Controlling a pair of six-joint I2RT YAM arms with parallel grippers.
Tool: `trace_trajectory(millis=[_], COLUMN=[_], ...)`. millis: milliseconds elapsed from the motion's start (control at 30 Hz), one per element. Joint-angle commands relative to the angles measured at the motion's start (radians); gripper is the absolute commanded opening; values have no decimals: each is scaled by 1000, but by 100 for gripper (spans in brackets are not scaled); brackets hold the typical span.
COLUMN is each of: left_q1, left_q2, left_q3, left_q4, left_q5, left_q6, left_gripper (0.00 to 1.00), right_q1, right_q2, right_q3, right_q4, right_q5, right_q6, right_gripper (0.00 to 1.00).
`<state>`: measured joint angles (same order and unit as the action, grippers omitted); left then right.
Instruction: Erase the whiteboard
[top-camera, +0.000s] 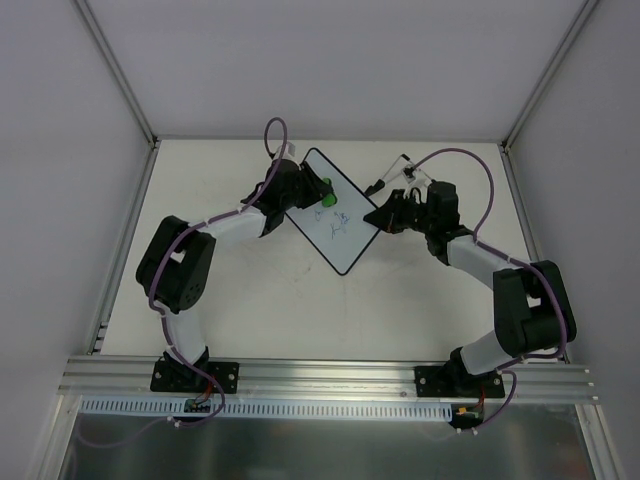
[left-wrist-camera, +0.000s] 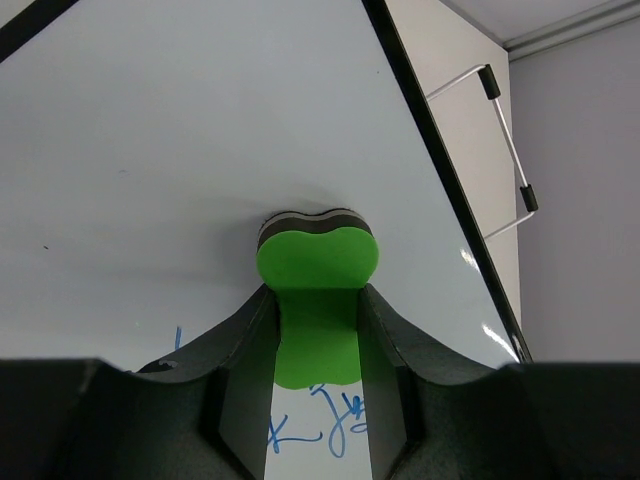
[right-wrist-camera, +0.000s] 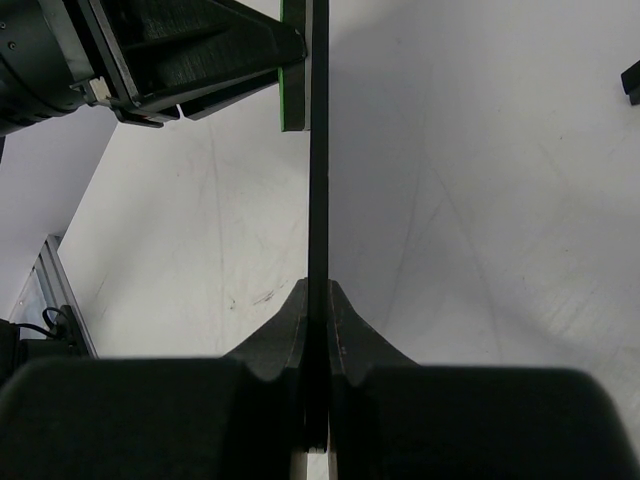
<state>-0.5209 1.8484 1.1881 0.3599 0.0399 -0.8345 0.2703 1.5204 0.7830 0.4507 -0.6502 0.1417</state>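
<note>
I am seeing the whiteboard (top-camera: 343, 250) held up diamond-wise above mid-bench: white face, thin black rim, blue scribbles (top-camera: 337, 226) toward its 6 o'clock corner. The right gripper (top-camera: 383, 222) is clamping its 3 o'clock corner. The left gripper (top-camera: 318, 190) is pinching a green eraser (left-wrist-camera: 318, 262) against the face. The bench (top-camera: 250, 320) is showing white and scuffed, with grey walls (top-camera: 60, 100) enclosing it.

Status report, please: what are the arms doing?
Left gripper shut on green eraser, against whiteboard. Right gripper shut on its edge. Blue scribbles unerased. Nothing blocking.
</note>
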Motion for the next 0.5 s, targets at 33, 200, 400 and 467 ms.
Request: trace_trajectory(millis=[33, 200, 400, 467], left_q1=[39, 53, 55, 55], left_q2=[26, 31, 25, 18], left_q3=[-28, -90, -188, -215], left_q4=[44, 47, 74, 74], left_q5=[11, 34, 21, 20], left_q6=[-11, -15, -23, -23], left_gripper=[0, 0, 0, 0], right_q1=[63, 63, 63, 63], right_q2=[12, 9, 14, 15], right_q3=[12, -1, -2, -5], right_q4=[-38, -38, -37, -37], right_q5=[-98, -98, -98, -98], right_q6=[-70, -68, -65, -67], right_gripper=[0, 0, 0, 0])
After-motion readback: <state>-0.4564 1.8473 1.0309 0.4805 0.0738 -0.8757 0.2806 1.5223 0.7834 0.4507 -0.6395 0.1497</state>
